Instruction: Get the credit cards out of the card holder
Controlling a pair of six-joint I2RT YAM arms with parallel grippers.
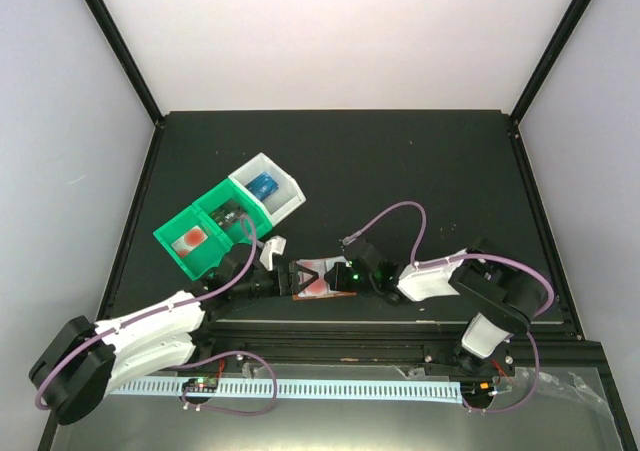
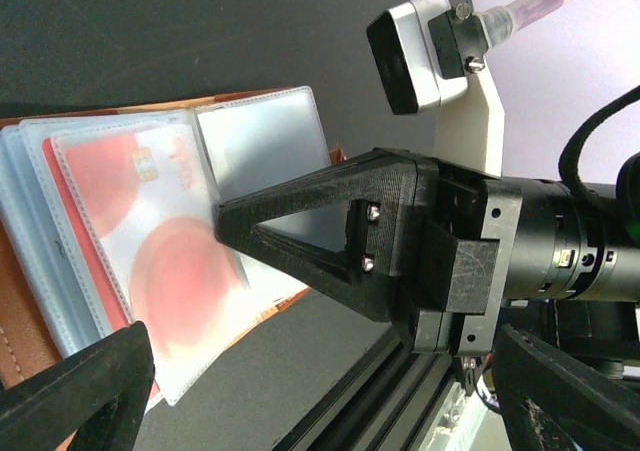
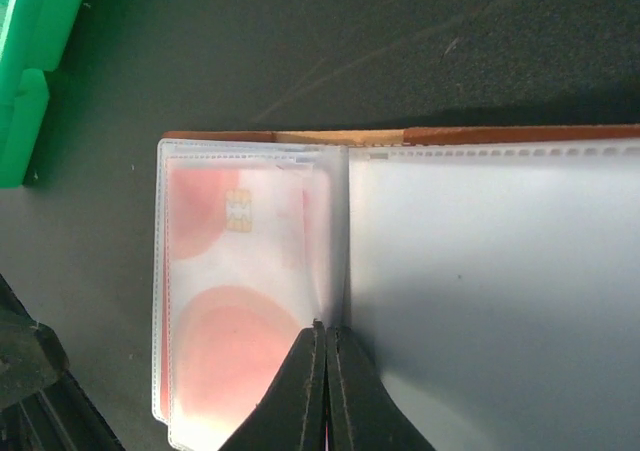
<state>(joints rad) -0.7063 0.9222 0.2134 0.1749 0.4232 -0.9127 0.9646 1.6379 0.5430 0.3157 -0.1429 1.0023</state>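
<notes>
The brown card holder [image 1: 322,281] lies open near the front edge, between both grippers. A red card [image 3: 235,301] with a gold chip shows through its cloudy left pocket [image 2: 150,241]; the right pocket [image 3: 490,291] looks bare. My right gripper [image 3: 326,329] is shut, tips pressing on the fold between the pockets; its black fingers [image 2: 310,211] also show in the left wrist view. My left gripper [image 2: 322,351] stands wide open just left of the holder, holding nothing. A blue card [image 1: 265,184] and a red card [image 1: 192,239] lie in the bin tray.
The green-and-white bin tray [image 1: 212,203] stands behind and left of the holder, and its green wall [image 3: 25,51] shows at the right wrist view's top left. The black front rail [image 1: 400,343] runs just below the holder. The right arm's purple cable [image 1: 400,211] loops above.
</notes>
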